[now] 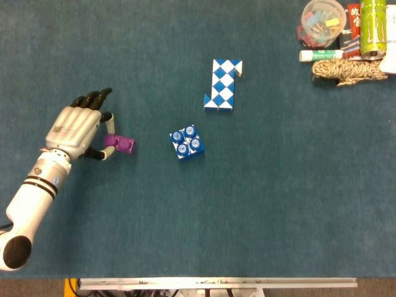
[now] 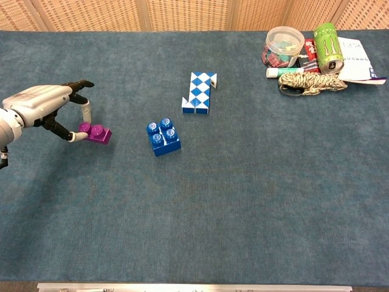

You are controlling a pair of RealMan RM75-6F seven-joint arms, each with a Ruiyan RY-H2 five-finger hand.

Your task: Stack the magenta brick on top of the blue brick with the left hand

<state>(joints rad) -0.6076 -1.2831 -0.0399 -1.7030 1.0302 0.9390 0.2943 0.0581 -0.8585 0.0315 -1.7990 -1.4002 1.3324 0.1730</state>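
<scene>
Overhead, from the head view, the white-shelled left hand (image 1: 75,129) with black fingertips sits at the left of the teal felt-covered table (image 1: 266,204), its thumb and a finger pinched on the near end of the small magenta plastic brick (image 1: 120,143); the remaining fingers are spread above it. Whether the brick is clear of the cloth cannot be told from this angle. The blue four-stud plastic brick (image 1: 187,142) lies apart to the right of the magenta one, studs up, untouched. Beyond it is a blue-and-white folding snake puzzle (image 1: 223,85), lying flat. At the far right corner stand a clear round tub of coloured clips (image 1: 320,23), a green drink can (image 1: 375,28), a green tube with a white cap (image 1: 320,55) and a coil of pale braided rope (image 1: 348,71), grouped closely (some touching, exact contacts unclear). From the chest view, the left hand (image 2: 44,106) reaches in from the left edge, thumb and one finger clamped on the magenta brick (image 2: 96,132), which appears slightly tilted with a shadow beneath it. The blue brick (image 2: 162,135) rests on the table (image 2: 243,213) well to its right, the snake puzzle (image 2: 199,92) behind that. The tub (image 2: 283,45), can (image 2: 328,39) and rope (image 2: 311,81) sit at the far right. The right hand appears in neither view.
</scene>
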